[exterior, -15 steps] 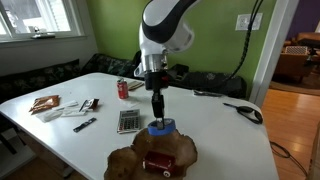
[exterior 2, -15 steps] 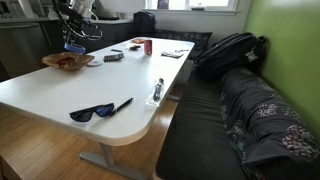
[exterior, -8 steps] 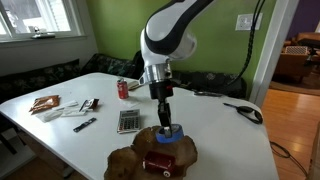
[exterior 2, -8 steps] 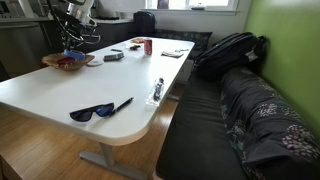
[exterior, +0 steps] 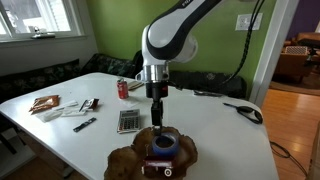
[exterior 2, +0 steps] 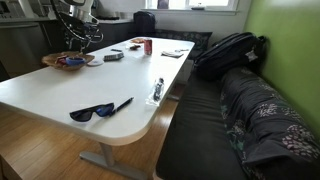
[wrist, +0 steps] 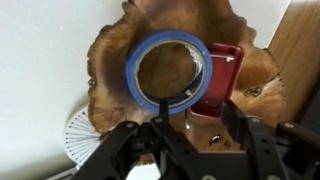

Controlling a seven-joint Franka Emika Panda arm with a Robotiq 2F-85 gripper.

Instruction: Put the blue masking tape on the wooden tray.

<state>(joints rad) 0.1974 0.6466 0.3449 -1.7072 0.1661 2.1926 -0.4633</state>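
The blue masking tape (exterior: 164,146) lies flat on the wooden tray (exterior: 122,162), a brown dish with wavy edges at the table's near end. In the wrist view the tape ring (wrist: 145,85) rests on the tray's wood (wrist: 110,50), partly over a red box (wrist: 222,75). My gripper (exterior: 158,122) hangs just above the tape, open. In the wrist view the gripper (wrist: 197,108) has one finger over the ring's near rim and the other over the red box, neither pressing on the tape. In an exterior view the tray (exterior 2: 60,63) is small and far off, under the gripper (exterior 2: 72,44).
A grey calculator (exterior: 128,121) lies just behind the tray, a red soda can (exterior: 123,89) further back. Packets (exterior: 45,103) and small items lie at one side, a black tool (exterior: 243,111) at the other. Sunglasses (exterior 2: 92,112) and a backpack (exterior 2: 228,52) are elsewhere.
The gripper came down over the tray with the tape, then its jaws opened. The tape now lies on the tray, free of the fingers.
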